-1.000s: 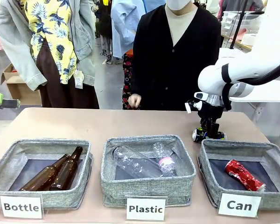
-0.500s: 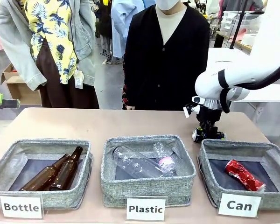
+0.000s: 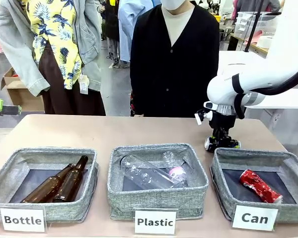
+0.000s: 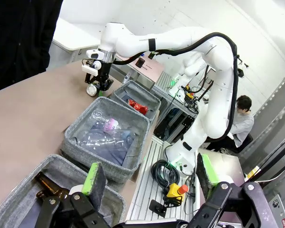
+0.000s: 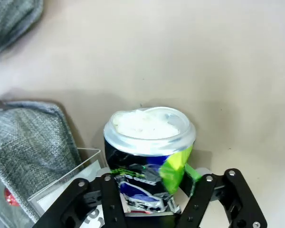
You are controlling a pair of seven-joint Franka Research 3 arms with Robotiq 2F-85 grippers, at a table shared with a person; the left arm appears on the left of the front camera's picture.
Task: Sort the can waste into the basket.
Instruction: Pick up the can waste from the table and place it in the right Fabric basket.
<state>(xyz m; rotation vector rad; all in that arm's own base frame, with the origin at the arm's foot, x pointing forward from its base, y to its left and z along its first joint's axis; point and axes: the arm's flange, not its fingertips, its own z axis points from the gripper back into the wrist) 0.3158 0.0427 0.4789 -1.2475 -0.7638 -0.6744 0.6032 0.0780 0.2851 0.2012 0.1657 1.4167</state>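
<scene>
Our right gripper [image 5: 154, 199] clamps the dark printed can [image 5: 149, 156] (silver end up) just behind the "Can" basket [image 3: 223, 163].

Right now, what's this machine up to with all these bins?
It's sorting rubbish. The right gripper is down at the table behind the Can basket, its fingers closed around a dark printed can. A crushed red can already lies in that basket. The left gripper hangs open, holding nothing. A person stands watching at the far side.
</scene>
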